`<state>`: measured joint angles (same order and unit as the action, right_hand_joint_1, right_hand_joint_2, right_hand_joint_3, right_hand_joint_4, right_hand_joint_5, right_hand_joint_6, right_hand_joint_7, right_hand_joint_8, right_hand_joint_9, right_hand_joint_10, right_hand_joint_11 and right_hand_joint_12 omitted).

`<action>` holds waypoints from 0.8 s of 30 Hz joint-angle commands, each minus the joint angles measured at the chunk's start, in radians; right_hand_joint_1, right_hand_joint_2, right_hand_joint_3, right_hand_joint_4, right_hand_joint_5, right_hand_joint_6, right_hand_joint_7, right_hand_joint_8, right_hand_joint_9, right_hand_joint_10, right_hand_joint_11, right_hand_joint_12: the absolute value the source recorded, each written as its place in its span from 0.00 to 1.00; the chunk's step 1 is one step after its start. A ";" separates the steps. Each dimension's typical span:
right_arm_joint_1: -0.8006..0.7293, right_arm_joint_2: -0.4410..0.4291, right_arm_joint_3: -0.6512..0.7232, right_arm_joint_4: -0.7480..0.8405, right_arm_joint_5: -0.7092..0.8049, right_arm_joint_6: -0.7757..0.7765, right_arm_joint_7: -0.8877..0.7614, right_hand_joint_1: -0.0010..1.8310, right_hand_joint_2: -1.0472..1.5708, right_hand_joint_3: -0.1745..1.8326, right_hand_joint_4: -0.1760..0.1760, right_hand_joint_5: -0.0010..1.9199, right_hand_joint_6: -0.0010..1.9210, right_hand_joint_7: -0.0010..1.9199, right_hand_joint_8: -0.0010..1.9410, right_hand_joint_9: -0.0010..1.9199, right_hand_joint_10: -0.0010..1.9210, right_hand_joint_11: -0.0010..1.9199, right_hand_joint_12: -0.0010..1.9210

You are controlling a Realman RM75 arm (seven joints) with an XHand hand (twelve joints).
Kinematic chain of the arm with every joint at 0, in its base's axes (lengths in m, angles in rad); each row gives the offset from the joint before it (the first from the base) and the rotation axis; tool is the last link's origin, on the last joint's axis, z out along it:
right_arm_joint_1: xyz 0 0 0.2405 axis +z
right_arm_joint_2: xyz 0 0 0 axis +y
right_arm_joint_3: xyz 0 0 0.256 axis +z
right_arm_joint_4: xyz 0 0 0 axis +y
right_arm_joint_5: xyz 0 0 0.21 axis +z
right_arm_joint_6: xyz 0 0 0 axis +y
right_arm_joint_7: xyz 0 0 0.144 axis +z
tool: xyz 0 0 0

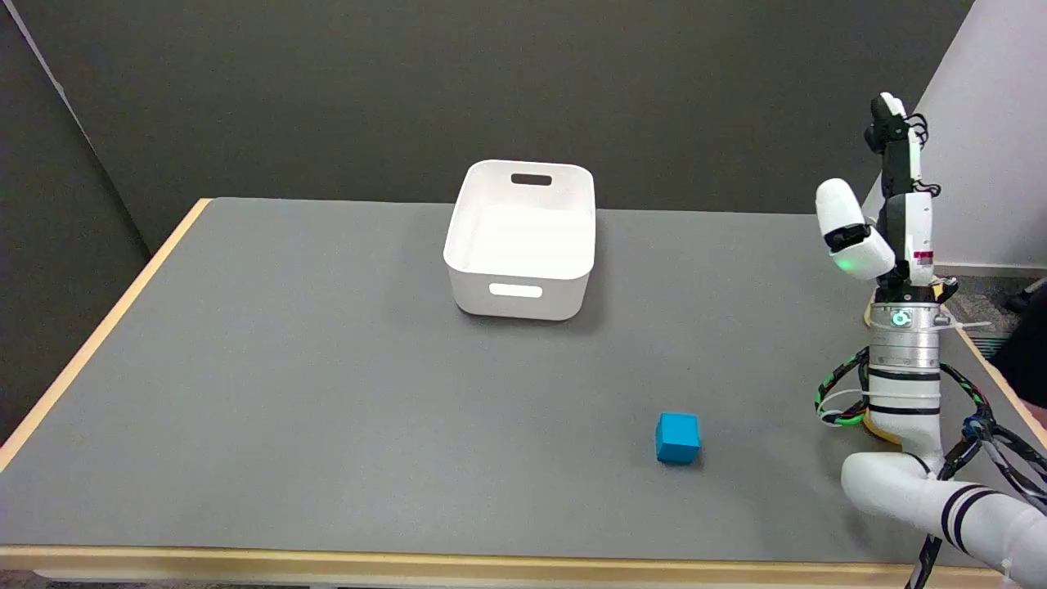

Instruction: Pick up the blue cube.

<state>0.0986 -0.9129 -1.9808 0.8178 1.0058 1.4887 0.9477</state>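
The blue cube (677, 438) sits alone on the grey table top, near the front edge and right of centre. My right hand (887, 204) is raised upright at the far right, well above the table and up to the right of the cube. Its fingers point upward, spread apart, and hold nothing.
A white bin (522, 241) with handle slots stands at the back middle of the table (327, 368). The table's wooden right edge runs just beside my right forearm (904, 368), with cables hanging around the wrist.
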 commanded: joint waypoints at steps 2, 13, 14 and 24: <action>-0.010 0.023 -0.002 0.025 -0.037 -0.045 0.058 0.19 0.65 0.57 0.57 0.04 0.19 0.04 0.10 0.01 0.20 0.00 0.31; -0.285 0.073 0.040 0.229 -0.094 0.135 -0.057 0.23 0.63 0.56 0.51 0.10 0.24 0.12 0.21 0.05 0.37 0.00 0.48; -0.336 0.074 0.053 0.258 -0.112 0.156 -0.119 0.23 0.63 0.56 0.51 0.10 0.24 0.13 0.21 0.05 0.37 0.00 0.48; -0.498 0.028 -0.023 0.281 -0.185 0.324 -0.247 0.23 0.63 0.56 0.50 0.11 0.25 0.13 0.21 0.06 0.37 0.00 0.50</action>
<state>-0.1065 -0.8708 -1.9578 0.9656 0.9292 1.5746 0.8981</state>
